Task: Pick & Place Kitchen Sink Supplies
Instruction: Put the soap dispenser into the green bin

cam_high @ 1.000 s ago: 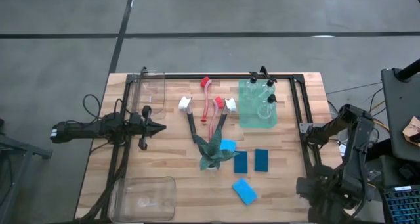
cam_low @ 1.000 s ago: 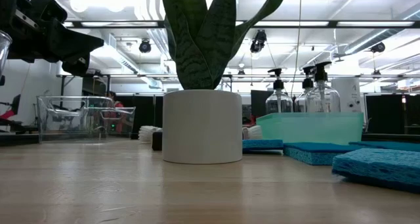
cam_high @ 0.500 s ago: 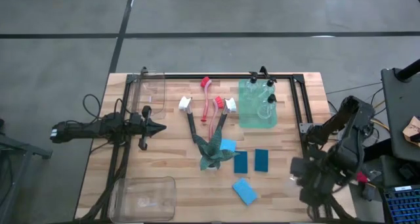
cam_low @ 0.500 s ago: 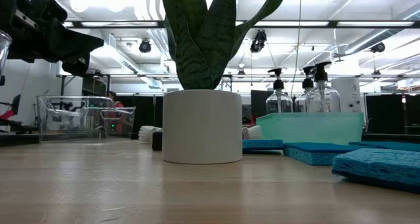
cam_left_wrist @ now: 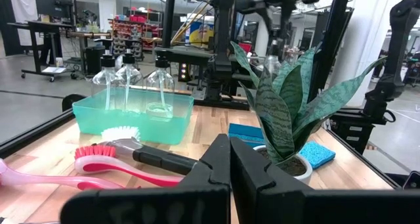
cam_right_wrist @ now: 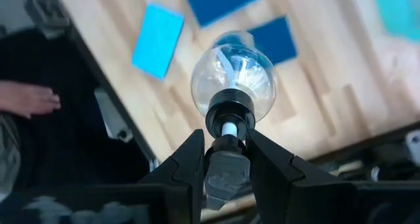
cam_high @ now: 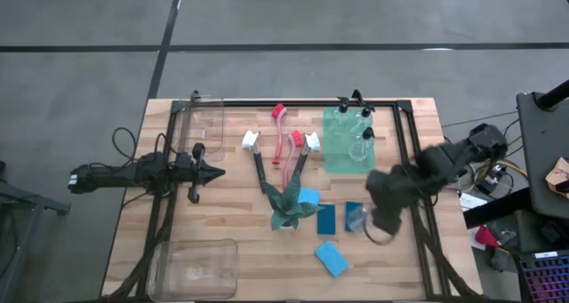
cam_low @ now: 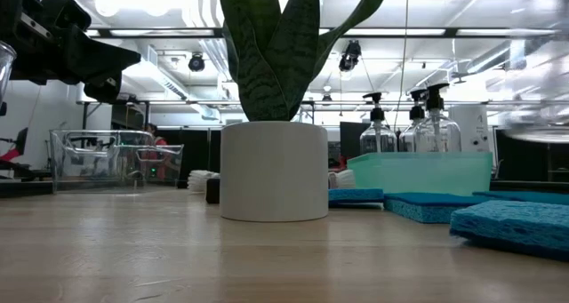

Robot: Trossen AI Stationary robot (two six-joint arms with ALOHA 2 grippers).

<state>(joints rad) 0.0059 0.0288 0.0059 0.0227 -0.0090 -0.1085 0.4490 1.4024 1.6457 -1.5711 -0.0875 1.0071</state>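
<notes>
My right gripper (cam_right_wrist: 225,142) is shut on a clear bottle (cam_right_wrist: 233,79) with a black collar and hangs over the table's right part (cam_high: 380,210), above the dark blue sponges (cam_high: 355,216). Two light blue sponges (cam_high: 331,259) lie close by. Three more bottles (cam_high: 364,116) stand in the teal tray (cam_high: 333,156). Several long-handled brushes with red and white heads (cam_high: 278,134) lie flat left of the tray. My left gripper (cam_high: 216,170) is shut and empty at the table's left side, pointing right. My right gripper pinches the bottle's pump top (cam_right_wrist: 226,175), just behind the black collar (cam_right_wrist: 230,119), between its two fingers (cam_right_wrist: 193,165). The fingers come from above, slanting down. The bottle points away from them toward the table and is lifted clear, above the sponges.
A spiky-leafed plant in a white pot (cam_high: 289,210) stands mid-table between brushes and sponges. Clear plastic bins sit at the far left (cam_high: 203,125) and near left (cam_high: 196,267). A black frame (cam_high: 413,161) rims the work area. A person's hand (cam_right_wrist: 29,99) shows beyond the table edge.
My right arm has swung in from over the table's near right part toward the left and far side, carrying the clear bottle, and now hangs over the dark blue sponges. The left arm has kept still.
</notes>
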